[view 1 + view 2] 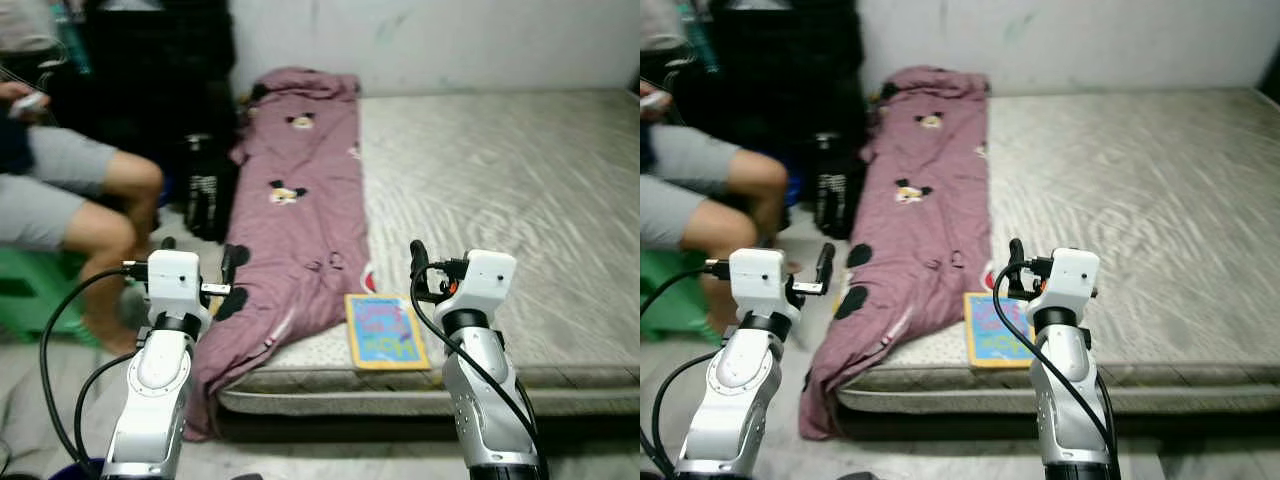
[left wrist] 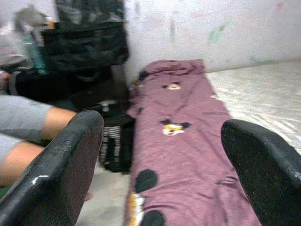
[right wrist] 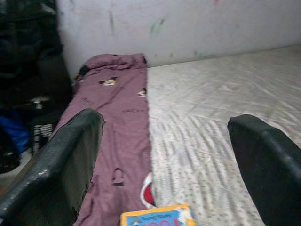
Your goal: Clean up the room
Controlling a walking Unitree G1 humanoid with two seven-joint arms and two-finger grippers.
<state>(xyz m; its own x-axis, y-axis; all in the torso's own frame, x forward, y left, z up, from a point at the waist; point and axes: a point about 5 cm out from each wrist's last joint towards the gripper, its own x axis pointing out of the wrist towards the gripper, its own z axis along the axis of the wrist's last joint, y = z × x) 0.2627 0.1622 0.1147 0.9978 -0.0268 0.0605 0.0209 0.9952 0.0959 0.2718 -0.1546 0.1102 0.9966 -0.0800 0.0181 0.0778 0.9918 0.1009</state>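
Left eye view: a blanket point(image 1: 300, 210) is lying along the bed point(image 1: 500, 200) at 11 o'clock, a book point(image 1: 382, 331) at the near edge. A person point(image 1: 70, 190) is sitting at 9 o'clock. Wrist views: left gripper point(image 2: 160, 160) and right gripper point(image 3: 164, 160) fingers are spreading wide, holding nothing.

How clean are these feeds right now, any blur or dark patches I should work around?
Both eye views are slightly soft, evenly lit; the corner behind the seated person is dark. Left wrist view is blurred, its claw fingers fairly sharp. Right wrist view is soft, the book cut by the frame edge.
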